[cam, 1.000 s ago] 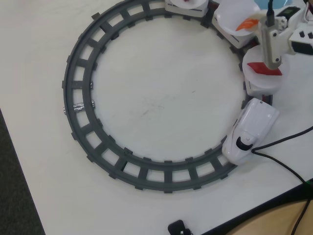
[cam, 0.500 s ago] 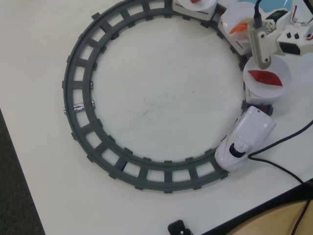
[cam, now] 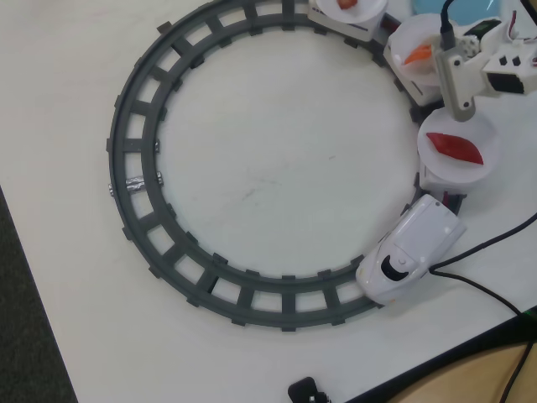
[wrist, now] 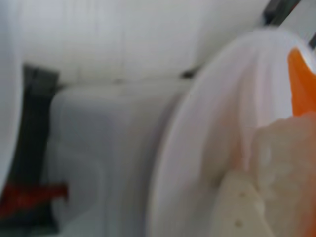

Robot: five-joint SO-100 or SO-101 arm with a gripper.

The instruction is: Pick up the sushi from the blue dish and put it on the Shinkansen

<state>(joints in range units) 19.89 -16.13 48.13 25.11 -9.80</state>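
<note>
The sushi (cam: 417, 54), a white rice block under an orange strip, lies on the white plate of the Shinkansen's second car (cam: 401, 74). The Shinkansen (cam: 407, 256) stands on the grey ring track at the lower right in the overhead view, nose pointing down-left. My gripper (cam: 460, 92) hangs just right of that plate, over the gap between two cars. The blurred wrist view shows the sushi (wrist: 289, 158) close up beside one cream finger (wrist: 237, 210); the other finger is hidden. A sliver of the blue dish (cam: 426, 5) shows at the top edge.
A dark-red piece (cam: 456, 147) sits on the first car's plate (cam: 482, 126), and an orange-red piece (cam: 346, 3) on the third car's. The grey track (cam: 134, 185) rings the table's middle. A black cable (cam: 482, 290) runs from the train towards the table's lower right edge.
The train has run on along the track, nose down-left, and the cars with the sushi and the dark-red piece moved with it. My gripper has barely shifted.
</note>
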